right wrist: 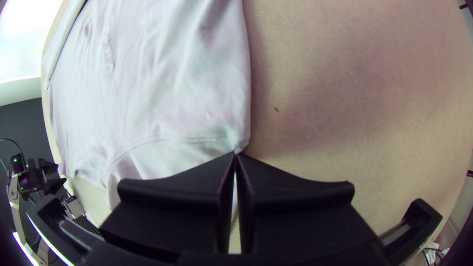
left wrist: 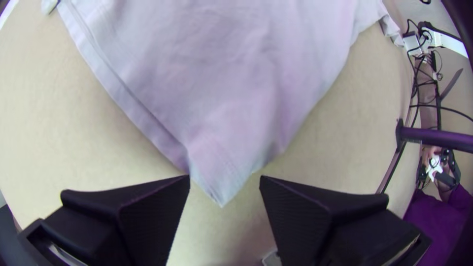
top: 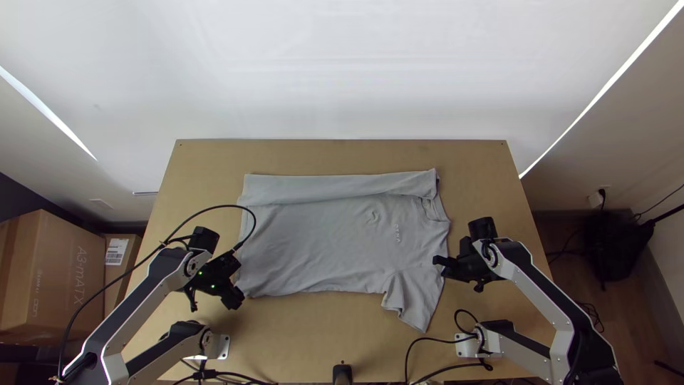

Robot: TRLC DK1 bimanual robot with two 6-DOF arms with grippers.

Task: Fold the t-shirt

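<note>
Top view: creased grey t-shirt point(top: 328, 239) — left tool point(top: 234, 281) agape, right tool point(top: 437, 262) pinching cloth.

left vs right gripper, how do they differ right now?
- State: the left gripper is open, its fingers well apart; the right gripper is shut on the t-shirt.
- Place: the left gripper is at a corner of the hem; the right gripper is at the shoulder edge, by the spread sleeve.
Shared: both have wide flat black fingers and are at the shirt's outline.
</note>
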